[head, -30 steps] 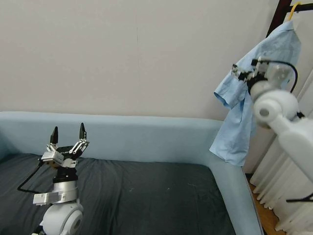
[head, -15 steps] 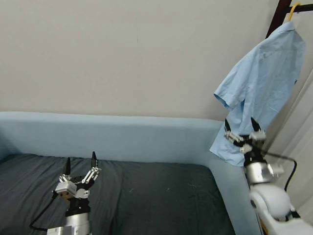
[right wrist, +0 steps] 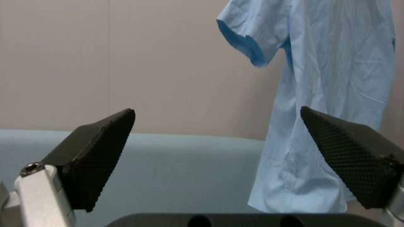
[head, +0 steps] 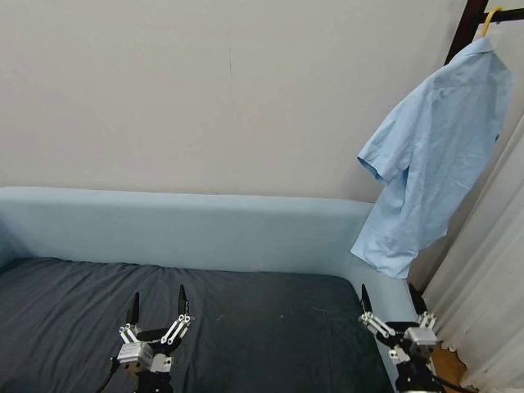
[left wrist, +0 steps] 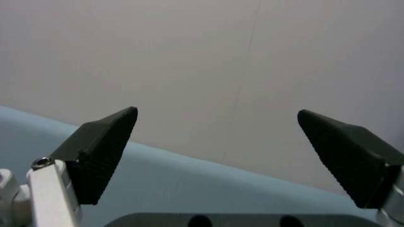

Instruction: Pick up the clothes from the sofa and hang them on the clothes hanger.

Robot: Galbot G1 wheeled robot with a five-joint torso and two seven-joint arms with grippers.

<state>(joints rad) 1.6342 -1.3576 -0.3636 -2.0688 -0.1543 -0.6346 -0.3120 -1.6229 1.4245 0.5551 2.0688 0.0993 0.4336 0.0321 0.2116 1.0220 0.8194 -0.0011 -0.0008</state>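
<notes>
Head view: the light-blue short-sleeved shirt [head: 426, 164] was hung on a yellow hanger [head: 490, 15] by a dark post [head: 458, 37]. The left gripper [head: 158, 295], over the dark grey seat cushion [head: 262, 319], and the right gripper [head: 391, 296], at the pale blue sofa [head: 205, 229]'s end, were held with jaws spread, empty. Left wrist view: 2 black fingers [left wrist: 101, 151] were parted. Right wrist view: 2 black fingers [right wrist: 94, 156] were parted, the shirt framed between.

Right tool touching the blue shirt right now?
Apart. Head view shows the right tool open, low by the sofa, a gap under the blue shirt.
</notes>
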